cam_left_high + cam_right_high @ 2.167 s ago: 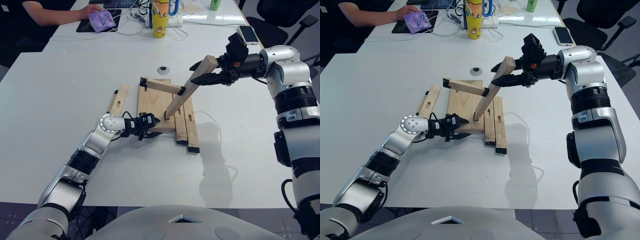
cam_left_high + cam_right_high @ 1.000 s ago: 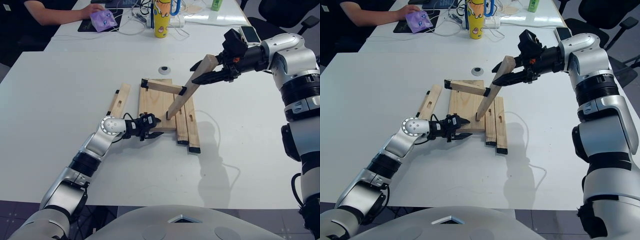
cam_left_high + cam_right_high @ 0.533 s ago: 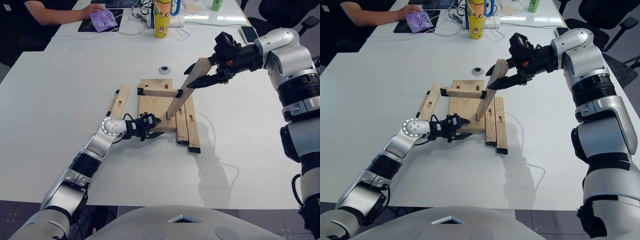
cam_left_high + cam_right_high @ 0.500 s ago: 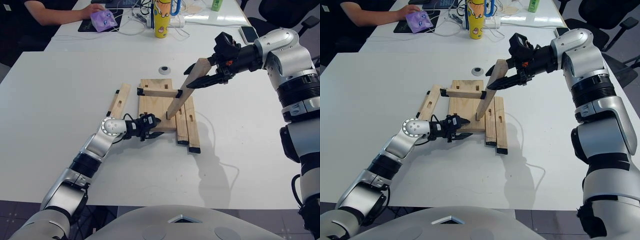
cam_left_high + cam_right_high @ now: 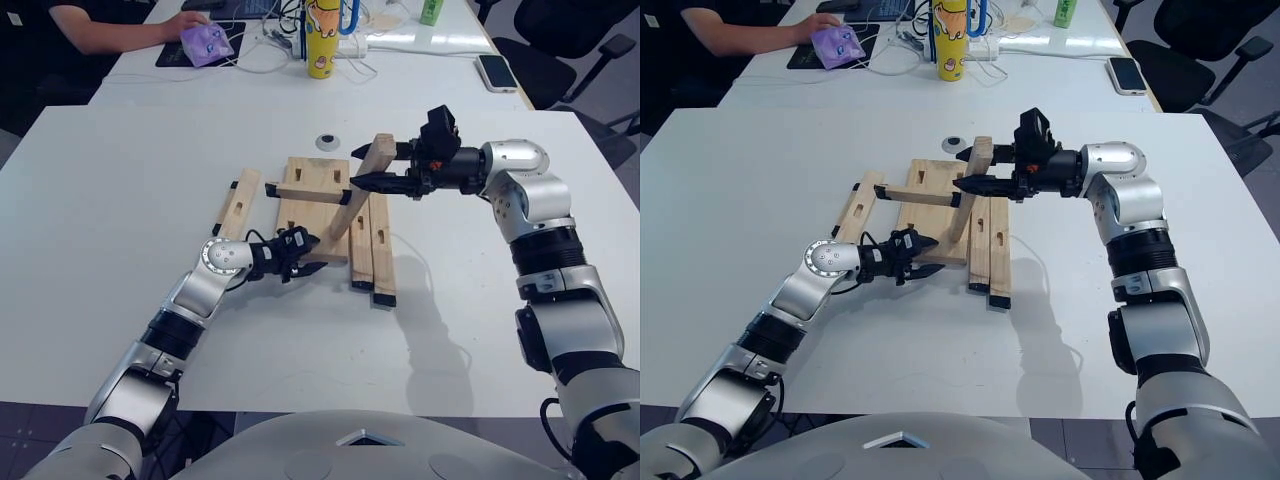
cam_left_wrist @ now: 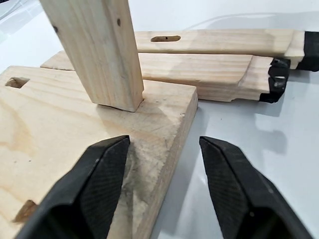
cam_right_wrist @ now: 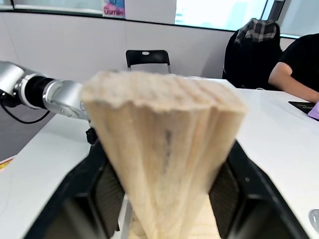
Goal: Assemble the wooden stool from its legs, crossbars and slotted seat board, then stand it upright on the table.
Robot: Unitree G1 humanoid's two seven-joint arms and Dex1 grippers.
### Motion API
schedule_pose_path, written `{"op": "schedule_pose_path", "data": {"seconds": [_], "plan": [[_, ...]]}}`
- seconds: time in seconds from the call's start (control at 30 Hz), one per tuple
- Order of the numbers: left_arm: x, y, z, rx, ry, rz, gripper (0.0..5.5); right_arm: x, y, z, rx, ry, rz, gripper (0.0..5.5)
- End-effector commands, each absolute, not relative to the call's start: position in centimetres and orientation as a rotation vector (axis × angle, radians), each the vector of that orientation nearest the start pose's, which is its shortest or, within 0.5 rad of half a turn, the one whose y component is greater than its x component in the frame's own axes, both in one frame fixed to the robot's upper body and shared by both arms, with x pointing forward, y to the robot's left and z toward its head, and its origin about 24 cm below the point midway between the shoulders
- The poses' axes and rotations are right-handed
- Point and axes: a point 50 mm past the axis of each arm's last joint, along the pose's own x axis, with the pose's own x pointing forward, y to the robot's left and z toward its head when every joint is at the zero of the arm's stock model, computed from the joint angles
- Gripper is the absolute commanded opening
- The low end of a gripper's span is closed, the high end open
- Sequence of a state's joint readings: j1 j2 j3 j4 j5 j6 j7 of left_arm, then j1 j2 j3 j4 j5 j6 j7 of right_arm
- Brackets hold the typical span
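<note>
The slotted seat board (image 5: pixel 298 222) lies flat at mid-table. A wooden leg (image 5: pixel 346 218) stands tilted on it, foot at the board's near right corner, with a crossbar (image 5: pixel 312 193) sticking out from its side to the left. My right gripper (image 5: pixel 373 182) is shut on the leg's upper part; the leg's end (image 7: pixel 164 134) sits between its fingers (image 7: pixel 110 195). My left gripper (image 6: pixel 164 164) is open and straddles the board's near corner (image 6: pixel 169 107), just in front of the leg's foot (image 6: pixel 117 97). Two loose legs (image 5: pixel 374 245) lie along the board's right side, another (image 5: pixel 238 200) on its left.
A small round grey disc (image 5: pixel 327 141) sits behind the board. On the far table stand a yellow cup (image 5: pixel 320 42), cables and a phone (image 5: pixel 497 72). A person's hand rests by a purple object (image 5: pixel 205 40) at the far left.
My right gripper has come down and to the left with the leg, which now stands steeper; the crossbar swung with it. My left gripper has stayed at the board's corner.
</note>
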State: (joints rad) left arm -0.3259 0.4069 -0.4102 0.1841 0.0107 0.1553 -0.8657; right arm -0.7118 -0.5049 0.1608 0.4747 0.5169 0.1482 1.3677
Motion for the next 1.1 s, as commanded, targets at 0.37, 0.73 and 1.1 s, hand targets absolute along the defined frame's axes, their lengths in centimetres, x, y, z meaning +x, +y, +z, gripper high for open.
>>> {"op": "schedule_pose_path", "data": {"seconds": [0.37, 0.73, 1.1], "plan": [[25.8, 11.8, -0.4, 0.438, 0.543, -1.102, 2.60, 33.0, -17.1, 10.5, 0.046, 0.162, 1.284, 3.22], [26.7, 12.2, -2.1, 0.415, 0.623, -0.848, 2.60, 30.5, -22.3, 11.2, 0.122, 0.219, 1.177, 3.03], [26.7, 12.1, -2.8, 0.374, 0.664, -0.821, 2.60, 31.0, -15.1, 27.9, 0.468, -0.430, 1.268, 1.30]]}}
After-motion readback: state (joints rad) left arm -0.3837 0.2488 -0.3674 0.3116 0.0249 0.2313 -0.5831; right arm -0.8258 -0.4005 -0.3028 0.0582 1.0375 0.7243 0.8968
